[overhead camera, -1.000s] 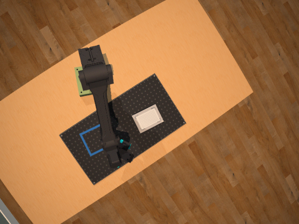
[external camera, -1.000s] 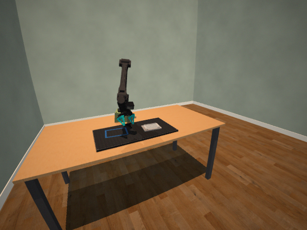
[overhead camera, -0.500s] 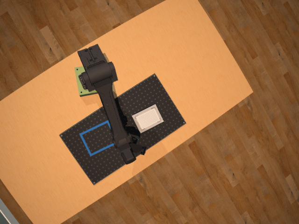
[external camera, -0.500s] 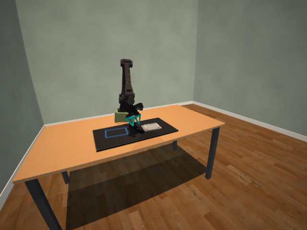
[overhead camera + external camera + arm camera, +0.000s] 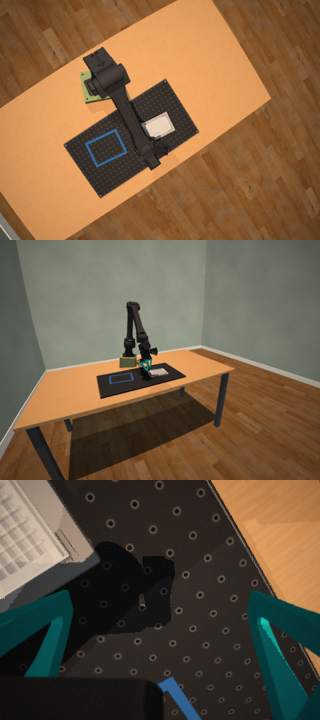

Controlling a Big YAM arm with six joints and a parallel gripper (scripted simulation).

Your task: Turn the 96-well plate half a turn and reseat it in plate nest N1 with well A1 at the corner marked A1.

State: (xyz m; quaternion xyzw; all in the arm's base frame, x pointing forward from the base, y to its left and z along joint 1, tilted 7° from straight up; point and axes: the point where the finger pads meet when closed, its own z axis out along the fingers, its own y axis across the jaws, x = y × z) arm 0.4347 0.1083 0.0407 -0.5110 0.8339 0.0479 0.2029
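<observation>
White plate (image 5: 159, 125) lying in its nest (image 5: 145, 130) on the black deck (image 5: 178, 108); pincer (image 5: 146, 365) wide open, holding nothing, hanging just beside the plate

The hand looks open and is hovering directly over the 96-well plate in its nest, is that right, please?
Not quite: the hand is open, but hovers over bare deck beside the 96-well plate, not over it. The wrist view shows the plate off at the upper left.

plate (image 5: 25, 535): cropped at wrist frame edge | nest corner: behind arm (image 5: 129, 116) | A1 mark: unreadable
</observation>
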